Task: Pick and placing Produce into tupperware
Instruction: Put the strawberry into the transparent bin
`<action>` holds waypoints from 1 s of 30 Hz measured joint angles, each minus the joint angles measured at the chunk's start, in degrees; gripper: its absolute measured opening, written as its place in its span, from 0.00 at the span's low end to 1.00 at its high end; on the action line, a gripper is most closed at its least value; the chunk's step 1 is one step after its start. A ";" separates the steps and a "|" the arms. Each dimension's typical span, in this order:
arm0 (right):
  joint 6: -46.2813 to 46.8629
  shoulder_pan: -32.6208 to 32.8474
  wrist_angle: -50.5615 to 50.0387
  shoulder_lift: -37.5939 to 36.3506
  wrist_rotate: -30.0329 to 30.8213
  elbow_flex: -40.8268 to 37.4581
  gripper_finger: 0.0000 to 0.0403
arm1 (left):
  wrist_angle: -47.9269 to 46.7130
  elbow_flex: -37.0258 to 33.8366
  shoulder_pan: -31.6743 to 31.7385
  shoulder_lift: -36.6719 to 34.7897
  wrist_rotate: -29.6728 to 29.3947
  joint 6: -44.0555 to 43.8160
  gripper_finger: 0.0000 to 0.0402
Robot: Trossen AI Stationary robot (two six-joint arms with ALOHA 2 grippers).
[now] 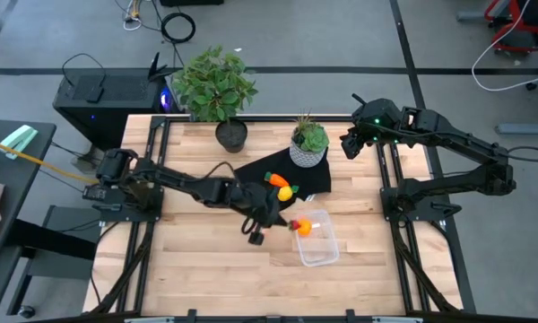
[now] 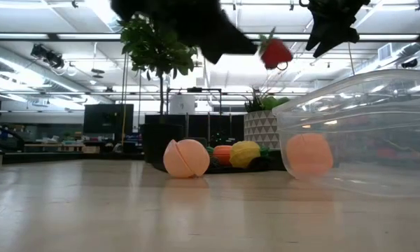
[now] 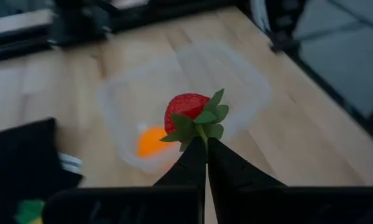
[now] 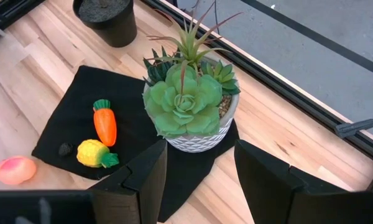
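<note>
Two tools are in our view, and only one is at work: the left tool (image 3: 205, 149) hangs above the table (image 1: 206, 269) with its fingers pressed together on the green leafy cap of the strawberry (image 3: 185, 113), pinching it there. We see the berry held clear of the table, over the near end of the clear tupperware (image 1: 317, 238), its long axis running straight on from the fingertips, cap toward the tool and red tip pointing away. In the low view it hangs tilted, cap uppermost. An orange ball (image 3: 151, 142) already lies inside the tupperware, at the end nearest the black mat (image 4: 68, 121). On that mat we find the carrot (image 4: 104, 123), lying flat with its green top toward the black plant pot (image 4: 107, 18) and its tip toward the yellow piece (image 4: 93, 153) just beside it. A pinkish ball (image 4: 15, 170) rests on bare wood off the mat's edge. Our right tool (image 4: 196, 171) waits with fingers spread, empty, above the succulent in its white patterned pot (image 4: 193, 118).
</note>
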 joint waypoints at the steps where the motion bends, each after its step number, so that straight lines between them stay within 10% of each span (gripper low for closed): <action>1: 0.00 0.00 0.00 0.00 0.00 0.00 0.48 | 0.08 0.90 0.43 0.16 -0.01 -1.05 0.02; 20: 0.55 0.00 -0.39 0.00 -0.44 0.04 0.48 | -23.06 31.41 2.11 20.23 -3.16 -7.26 0.02; 30: 0.45 0.02 -0.39 0.00 -0.44 0.04 0.48 | -26.47 34.72 2.68 22.26 -3.05 -10.30 0.02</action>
